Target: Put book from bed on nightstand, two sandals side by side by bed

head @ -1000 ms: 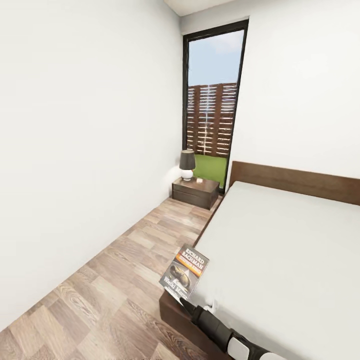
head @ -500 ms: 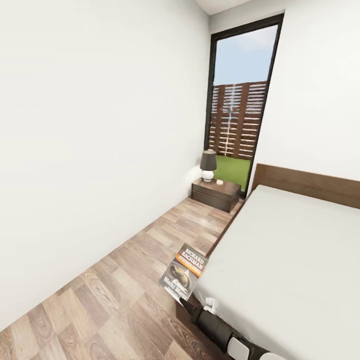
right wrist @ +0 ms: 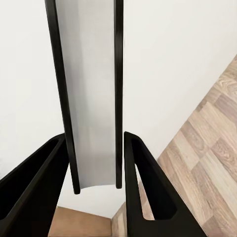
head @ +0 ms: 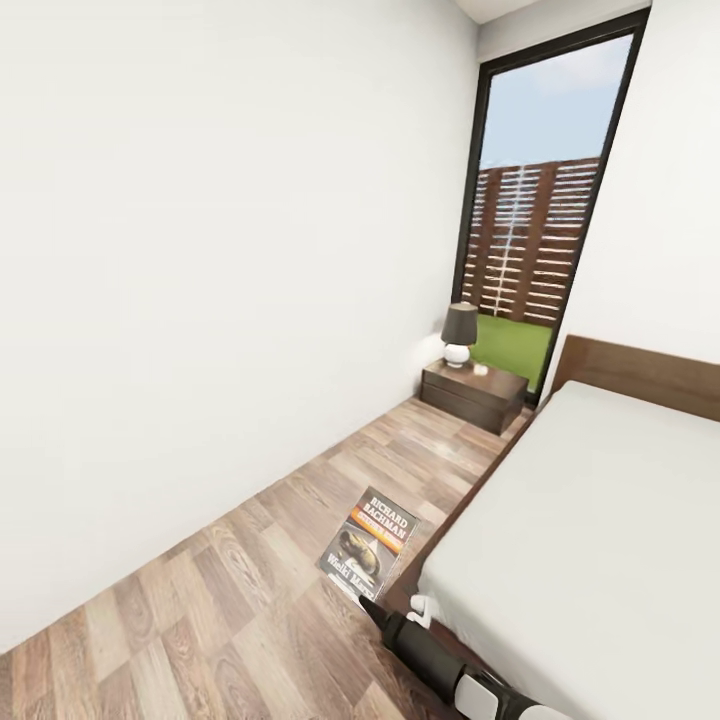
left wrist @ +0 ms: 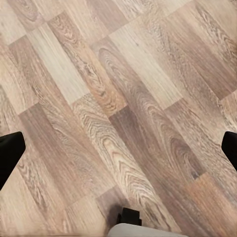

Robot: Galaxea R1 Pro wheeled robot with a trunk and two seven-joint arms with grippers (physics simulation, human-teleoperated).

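The light brown wood-plank floor is stretching beside the large low bed with its pale grey mattress. The low dark brown nightstand is standing by the tall dark-framed window, carrying a black-shaded lamp. The right gripper is pinching the thin dark paperback book above the floor. The left gripper is hanging wide apart over planks.
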